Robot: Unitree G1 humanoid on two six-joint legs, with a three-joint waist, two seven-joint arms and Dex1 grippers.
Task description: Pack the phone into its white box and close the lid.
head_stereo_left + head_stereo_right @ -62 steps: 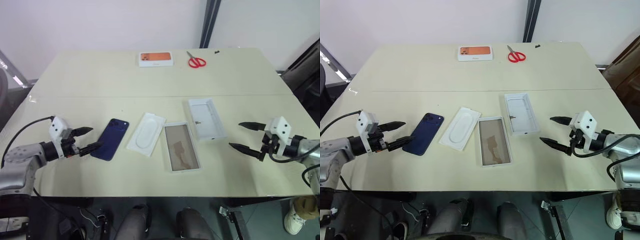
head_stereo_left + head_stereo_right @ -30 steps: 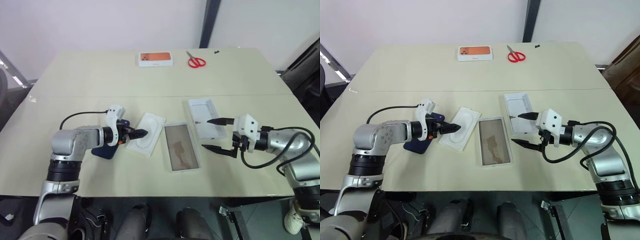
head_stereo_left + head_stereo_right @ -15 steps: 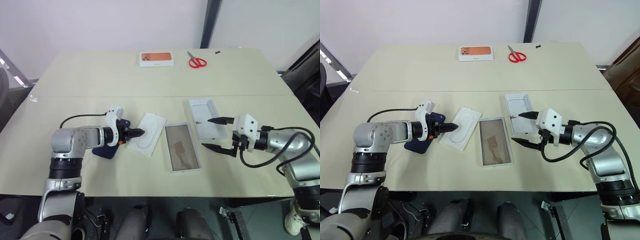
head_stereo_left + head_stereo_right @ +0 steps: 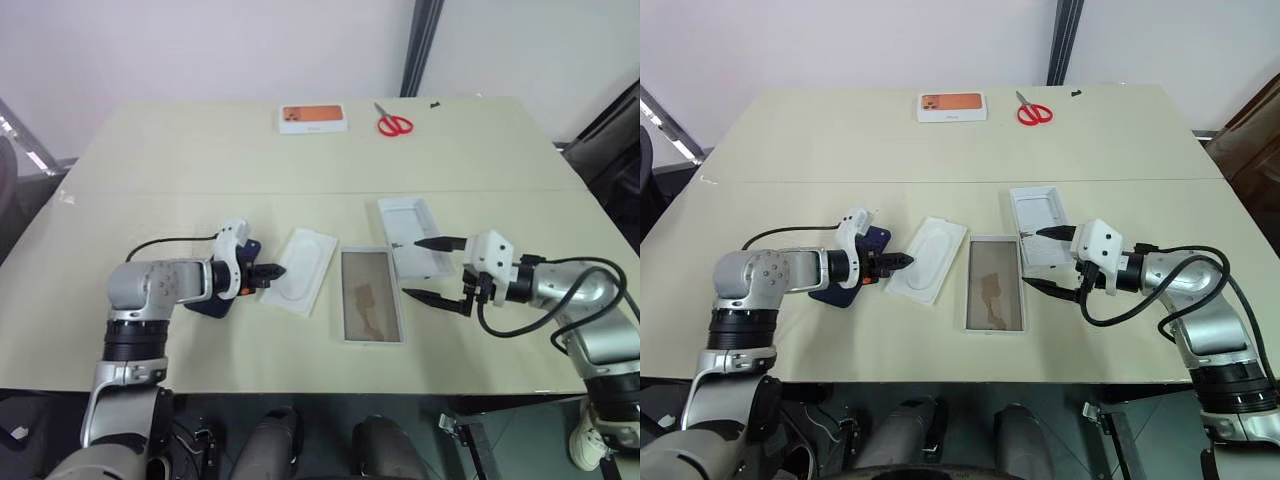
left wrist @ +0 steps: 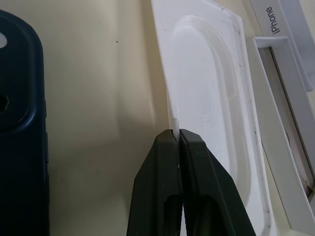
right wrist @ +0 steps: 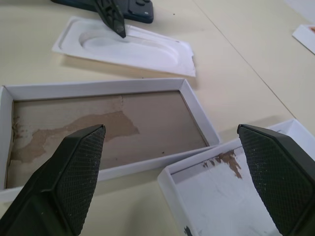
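Note:
The dark blue phone (image 4: 206,302) lies flat at the left, partly behind my left wrist. Just right of it, my left gripper (image 4: 272,271) is shut on the near long edge of the thin white insert (image 4: 302,268); the left wrist view shows a sliver of that edge pinched between the fingertips (image 5: 175,137). The white box (image 4: 343,300), with its brownish floor, lies open right of the insert. The lid (image 4: 432,262) lies inside up beside it, further right. My right gripper (image 4: 410,267) hovers open over the lid's near end, nothing between its fingers (image 6: 81,167).
A white box with an orange top (image 4: 313,117) and red scissors (image 4: 393,124) lie at the table's far edge. A seam (image 4: 480,190) crosses the table behind the work area. Bare tabletop (image 4: 300,355) runs along the near edge.
My left gripper's fingers have come together on the insert's edge; a second ago they stood apart by the phone. The right arm has moved left.

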